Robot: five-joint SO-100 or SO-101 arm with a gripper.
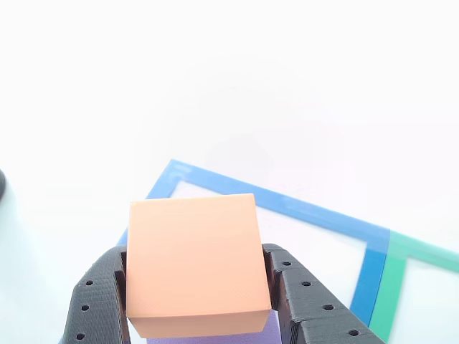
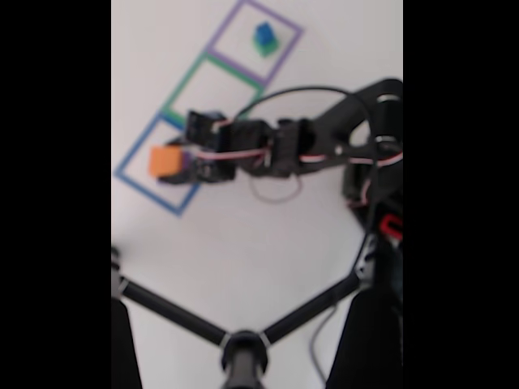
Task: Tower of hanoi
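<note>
In the other view the orange block (image 1: 192, 261) sits between the two black fingers of my gripper (image 1: 197, 252), which is shut on its sides. A strip of the purple block (image 1: 267, 334) shows just beneath it; I cannot tell whether the two touch. The blurred fixed view places the orange block (image 2: 165, 160) and my gripper (image 2: 172, 162) inside the blue square outline (image 2: 134, 180), with purple (image 2: 190, 168) showing at the block's edge. The blue cube (image 2: 263, 32) sits on the green block (image 2: 268, 47) inside the purple outline (image 2: 243, 8).
The green square outline (image 2: 180, 91) lies between the blue and purple ones, with nothing in it. The blue outline (image 1: 287, 206) and part of the green outline (image 1: 391, 287) run past the fingers. A black tripod-like stand (image 2: 243, 344) spans the bottom, and the arm's base (image 2: 381, 162) is at right.
</note>
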